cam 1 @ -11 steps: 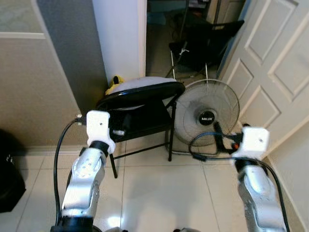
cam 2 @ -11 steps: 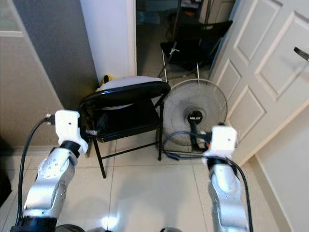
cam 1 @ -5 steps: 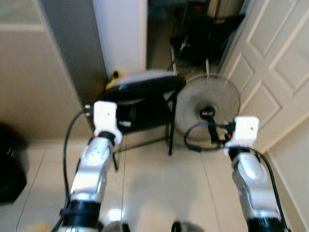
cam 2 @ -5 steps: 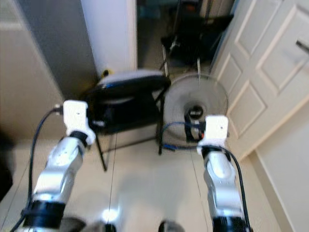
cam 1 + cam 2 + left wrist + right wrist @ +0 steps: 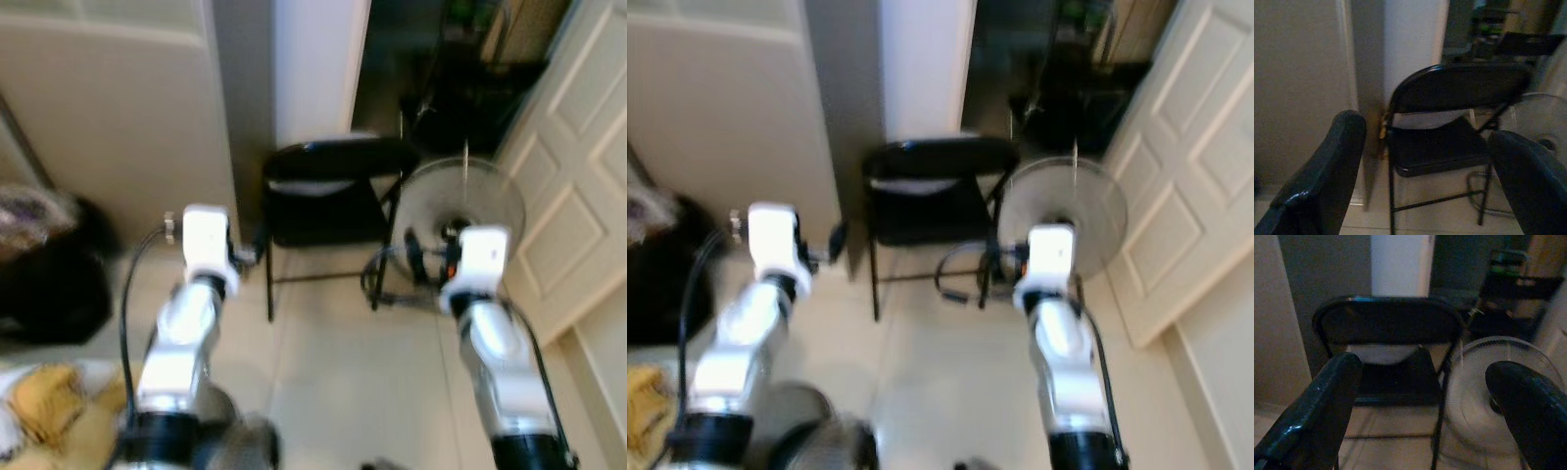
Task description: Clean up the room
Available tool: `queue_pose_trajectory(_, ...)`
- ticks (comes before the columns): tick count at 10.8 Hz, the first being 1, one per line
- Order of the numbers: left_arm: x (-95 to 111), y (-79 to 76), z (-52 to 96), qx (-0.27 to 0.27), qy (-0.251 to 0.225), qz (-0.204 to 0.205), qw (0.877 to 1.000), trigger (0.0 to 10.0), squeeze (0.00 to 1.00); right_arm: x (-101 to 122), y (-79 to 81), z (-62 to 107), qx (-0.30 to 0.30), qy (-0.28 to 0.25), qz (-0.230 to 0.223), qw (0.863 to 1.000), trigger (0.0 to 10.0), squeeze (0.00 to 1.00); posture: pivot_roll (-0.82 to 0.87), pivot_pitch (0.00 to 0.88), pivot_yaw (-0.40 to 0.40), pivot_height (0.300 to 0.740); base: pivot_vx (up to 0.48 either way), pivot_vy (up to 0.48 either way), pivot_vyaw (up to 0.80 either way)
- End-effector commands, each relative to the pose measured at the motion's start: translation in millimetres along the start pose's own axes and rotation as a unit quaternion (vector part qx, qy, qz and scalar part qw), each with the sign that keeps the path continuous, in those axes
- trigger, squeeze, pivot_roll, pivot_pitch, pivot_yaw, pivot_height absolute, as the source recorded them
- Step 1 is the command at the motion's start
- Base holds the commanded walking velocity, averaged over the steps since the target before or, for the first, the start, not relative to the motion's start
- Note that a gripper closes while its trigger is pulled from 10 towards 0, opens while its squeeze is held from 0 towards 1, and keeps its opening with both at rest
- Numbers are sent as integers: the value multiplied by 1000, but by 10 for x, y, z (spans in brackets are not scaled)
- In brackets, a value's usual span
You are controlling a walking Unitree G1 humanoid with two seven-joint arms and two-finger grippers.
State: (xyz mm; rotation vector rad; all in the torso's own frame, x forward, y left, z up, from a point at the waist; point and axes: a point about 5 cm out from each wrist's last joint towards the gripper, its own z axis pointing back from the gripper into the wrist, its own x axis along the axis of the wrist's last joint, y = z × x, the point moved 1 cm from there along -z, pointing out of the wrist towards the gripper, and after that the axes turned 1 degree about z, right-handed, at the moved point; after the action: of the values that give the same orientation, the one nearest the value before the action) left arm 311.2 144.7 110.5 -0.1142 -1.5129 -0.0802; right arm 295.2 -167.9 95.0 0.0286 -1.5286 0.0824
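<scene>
1. We hold our left gripper and right gripper raised, jaws wide apart and empty.
2. Ahead on the floor stand a black folding metal chair and, just beside it, a round white floor fan.

Black folding chair, standing fan, pale tiled floor, panelled door

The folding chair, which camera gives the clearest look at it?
The left wrist view: the black folding chair appears there largest, with backrest, seat and front legs between the left gripper's open fingers. The right wrist view shows it darker; both eye views show it smaller and blurred, beside the fan.
</scene>
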Motion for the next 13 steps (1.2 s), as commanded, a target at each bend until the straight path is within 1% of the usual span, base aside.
queue_pose_trajectory(1,72,-72,-48,-13,-11,-4,1000,10000,0,0,-54,-1,-10,0,-9,1000,10000,0,-78,0,-14,740,-379,0,0)
queue_pose_trajectory(3,91,-71,-81,-17,-13,-8,1000,10000,0,-7,-61,-16,-13,1,-13,1000,10000,0,-82,0,-6,740,-381,0,0)
queue_pose_trajectory(4,97,-71,-87,-17,-14,-9,1000,10000,0,-9,-63,-22,-13,1,-13,1000,10000,0,-81,0,-6,740,0,0,0)
queue_pose_trajectory(5,105,-64,-100,-16,-16,-9,1000,10000,0,-22,-59,-28,-10,5,-10,1000,10000,0,-80,0,-4,740,0,0,681)
queue_pose_trajectory(8,108,-14,-98,-17,-18,-9,1000,10000,0,-59,-13,-22,5,10,-20,1000,10000,0,-70,0,0,740,0,0,692)
queue_pose_trajectory(9,77,35,-94,-4,-11,-5,1000,10000,0,-63,26,-25,18,8,-23,1000,10000,0,-65,0,1,740,0,0,625)
queue_pose_trajectory(11,36,128,-74,15,-8,7,1000,10000,0,-72,50,-53,23,7,-29,999,10000,0,-47,0,-4,740,0,0,619)
queue_pose_trajectory(12,-39,236,-23,40,0,-1,999,10000,0,-95,35,-43,22,8,-28,999,10000,0,-39,0,-8,740,0,0,600)
queue_pose_trajectory(13,-96,292,29,61,10,-13,998,10000,0,-120,27,-43,25,11,-30,999,10000,0,-34,0,-7,740,0,0,600)
